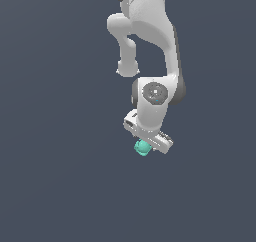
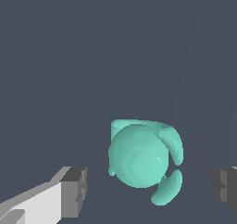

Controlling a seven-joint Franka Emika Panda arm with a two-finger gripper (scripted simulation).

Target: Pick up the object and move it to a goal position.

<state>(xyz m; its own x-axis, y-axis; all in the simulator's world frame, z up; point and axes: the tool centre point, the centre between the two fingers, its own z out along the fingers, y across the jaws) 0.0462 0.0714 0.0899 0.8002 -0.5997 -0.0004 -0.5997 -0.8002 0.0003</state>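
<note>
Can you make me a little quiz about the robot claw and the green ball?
1. True or false: the claw is squeezing the teal ball.
2. In the wrist view, where does the ball sit? A) between the two fingers B) far outside them C) on top of the arm
3. Fill in: in the exterior view, the ball peeks out just under the white ____.

Key
1. False; there are gaps on both sides.
2. A
3. claw

Teal ball (image 2: 139, 156) between spread gripper (image 2: 150, 190) fingers
</note>
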